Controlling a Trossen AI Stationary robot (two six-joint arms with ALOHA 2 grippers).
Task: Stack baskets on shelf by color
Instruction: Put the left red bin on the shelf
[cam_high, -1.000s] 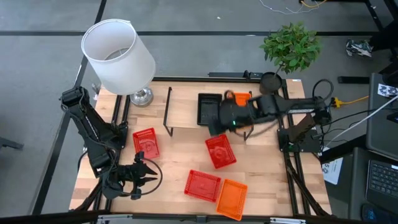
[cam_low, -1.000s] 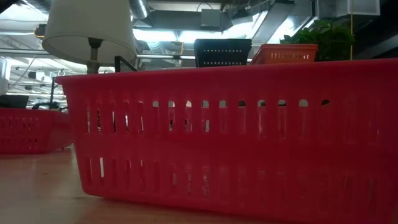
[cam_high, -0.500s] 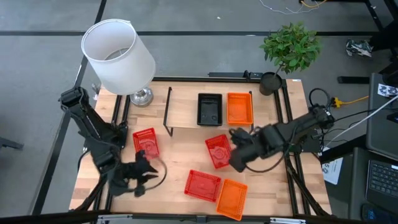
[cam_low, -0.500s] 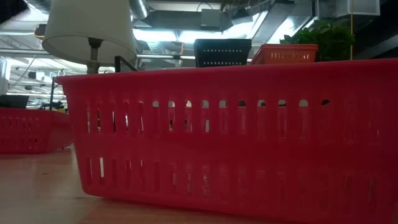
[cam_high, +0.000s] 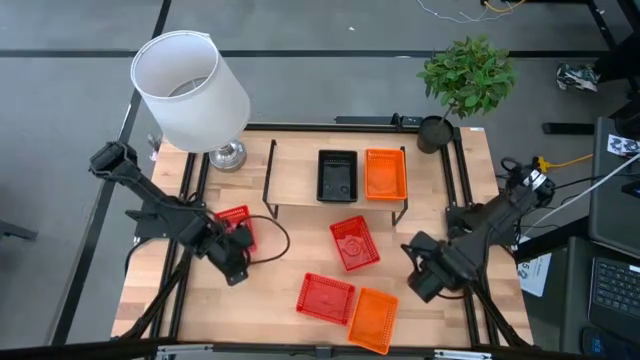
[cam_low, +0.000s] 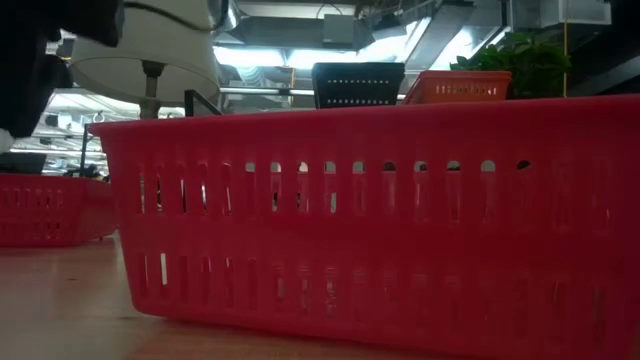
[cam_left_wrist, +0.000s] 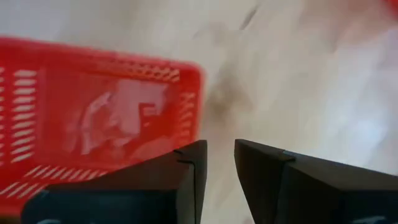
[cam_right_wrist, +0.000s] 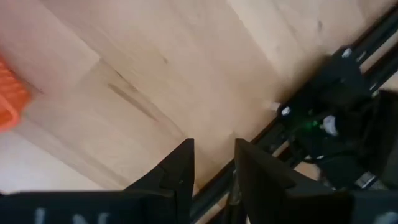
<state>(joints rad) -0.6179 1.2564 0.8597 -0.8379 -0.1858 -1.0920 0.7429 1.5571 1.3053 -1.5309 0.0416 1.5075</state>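
On the shelf (cam_high: 300, 185) we now see the orange basket (cam_high: 385, 173) beside the black one (cam_high: 337, 174), long axes running front to back. Our right gripper (cam_high: 425, 275) has withdrawn to the tabletop's (cam_high: 290, 250) right edge; our left gripper (cam_high: 232, 262) has moved over the left red basket (cam_high: 236, 228). Both pairs of fingers stand narrowly apart, empty. We count six baskets: three red, two orange, one black

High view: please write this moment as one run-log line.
shelf: black basket, orange basket | left gripper: beside red basket, empty | right gripper: over table edge, empty

Glossy plastic baskets (cam_high: 354, 243) — pale wood shelf (cam_high: 298, 178)
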